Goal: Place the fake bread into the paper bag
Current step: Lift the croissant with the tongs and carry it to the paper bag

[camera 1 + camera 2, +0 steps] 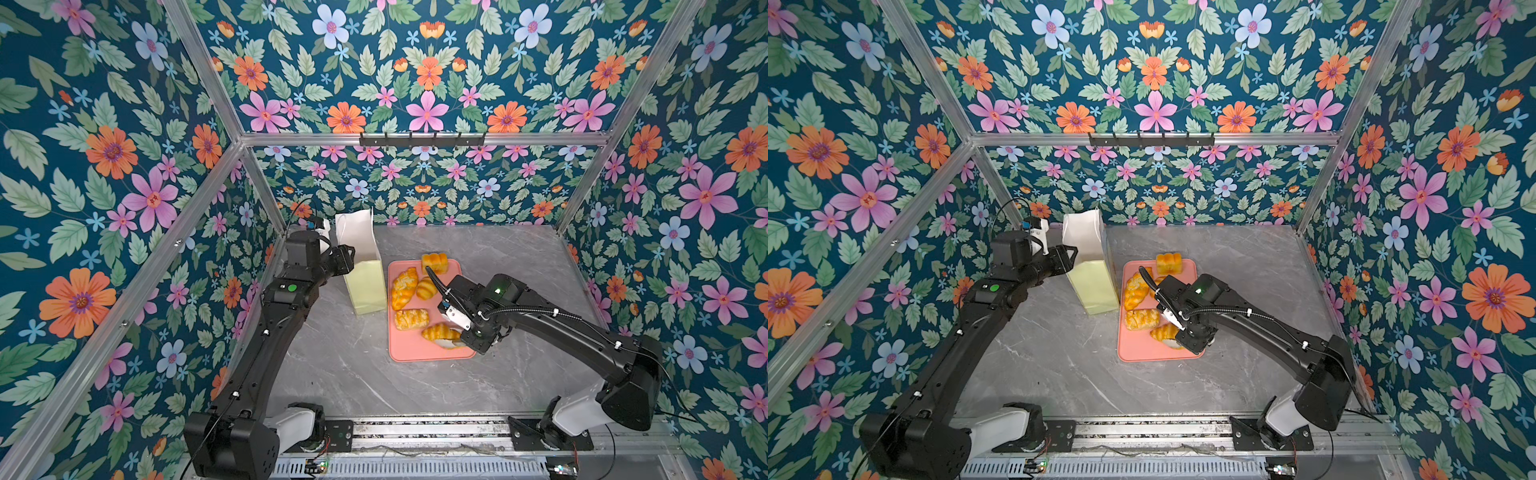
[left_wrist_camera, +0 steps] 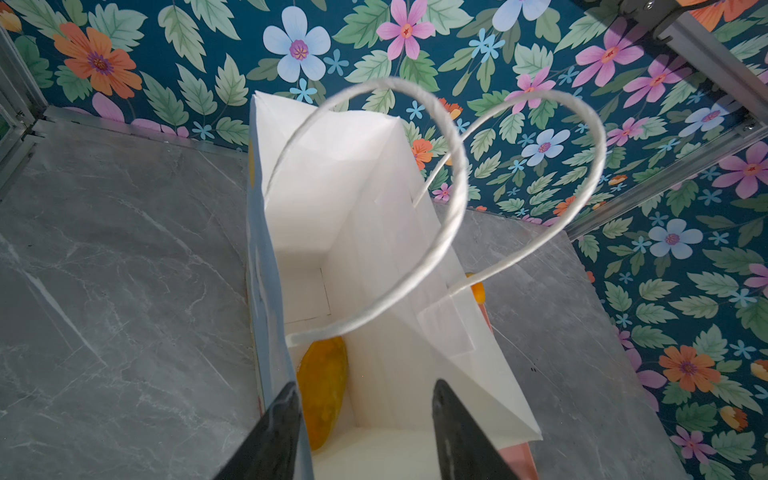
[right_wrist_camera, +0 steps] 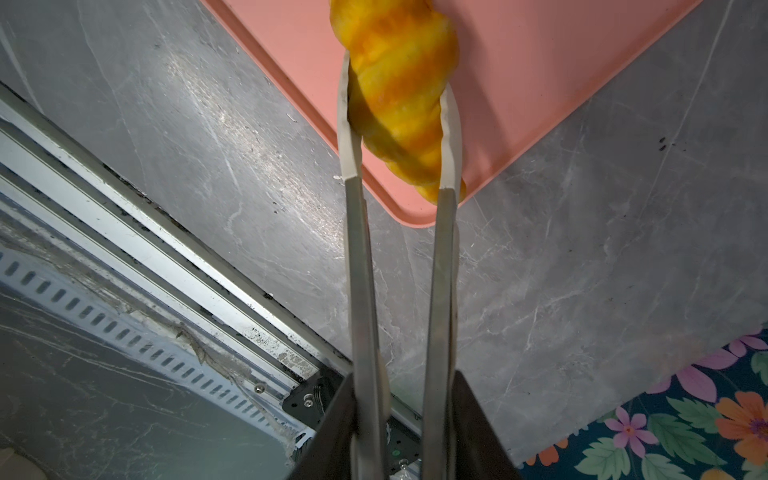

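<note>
Open grey bench (image 1: 353, 382) lies up front, then the pink tray (image 1: 415, 353). At its near right corner the right tool (image 3: 403, 436) is clamped on metal tongs (image 3: 361, 270), whose tips pinch the croissant (image 3: 399, 95). Behind it are the flaky rectangular pastry (image 1: 411, 319), braided loaf (image 1: 404, 287), oval roll (image 1: 427, 288) and, farthest, the square loaf (image 1: 434, 262). Just left of the tray the paper bag (image 1: 365, 286) stands upright, mouth open, with one pastry (image 2: 322, 395) at its bottom and cord handles (image 2: 453, 187) arching over the opening. The left tool (image 2: 365, 384) sits spread at the bag's rim.
</note>
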You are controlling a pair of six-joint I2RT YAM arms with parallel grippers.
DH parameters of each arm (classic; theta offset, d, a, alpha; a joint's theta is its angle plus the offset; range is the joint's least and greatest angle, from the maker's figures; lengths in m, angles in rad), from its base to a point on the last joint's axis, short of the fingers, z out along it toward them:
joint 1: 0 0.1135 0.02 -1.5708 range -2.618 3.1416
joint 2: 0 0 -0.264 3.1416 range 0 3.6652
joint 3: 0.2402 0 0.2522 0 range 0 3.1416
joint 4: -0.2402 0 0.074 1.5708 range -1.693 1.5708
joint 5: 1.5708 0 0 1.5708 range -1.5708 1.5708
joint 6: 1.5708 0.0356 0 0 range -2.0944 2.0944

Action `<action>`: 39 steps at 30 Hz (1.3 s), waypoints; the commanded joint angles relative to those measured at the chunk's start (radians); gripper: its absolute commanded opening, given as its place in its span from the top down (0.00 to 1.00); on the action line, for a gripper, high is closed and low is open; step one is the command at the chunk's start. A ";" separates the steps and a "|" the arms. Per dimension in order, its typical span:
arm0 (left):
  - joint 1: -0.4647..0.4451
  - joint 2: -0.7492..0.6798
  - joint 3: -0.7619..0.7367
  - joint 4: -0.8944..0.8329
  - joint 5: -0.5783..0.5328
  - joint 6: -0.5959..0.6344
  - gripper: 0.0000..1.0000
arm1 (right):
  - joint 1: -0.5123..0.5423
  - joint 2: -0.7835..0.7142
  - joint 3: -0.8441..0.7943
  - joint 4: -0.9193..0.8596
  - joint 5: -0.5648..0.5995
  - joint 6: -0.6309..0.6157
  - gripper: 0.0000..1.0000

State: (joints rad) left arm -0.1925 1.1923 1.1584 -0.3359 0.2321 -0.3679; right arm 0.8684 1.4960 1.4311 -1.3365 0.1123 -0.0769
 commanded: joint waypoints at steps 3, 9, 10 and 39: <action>0.001 -0.001 0.021 -0.001 -0.011 -0.003 0.47 | -0.001 -0.049 0.036 -0.032 0.054 0.045 0.75; 0.001 -0.002 0.040 -0.018 -0.020 0.003 0.47 | -0.042 -0.160 0.039 0.045 0.109 0.069 0.76; 0.001 -0.002 0.041 -0.023 -0.023 0.003 0.47 | -0.052 -0.173 0.045 0.052 0.102 0.077 0.76; 0.001 0.036 0.041 -0.029 -0.129 -0.053 0.54 | -0.057 -0.146 0.351 0.351 -0.087 0.463 0.79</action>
State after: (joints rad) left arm -0.1928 1.2133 1.1904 -0.3794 0.1184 -0.3973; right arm 0.8116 1.3365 1.7546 -1.0664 0.0570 0.3367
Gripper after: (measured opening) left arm 0.468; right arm 0.316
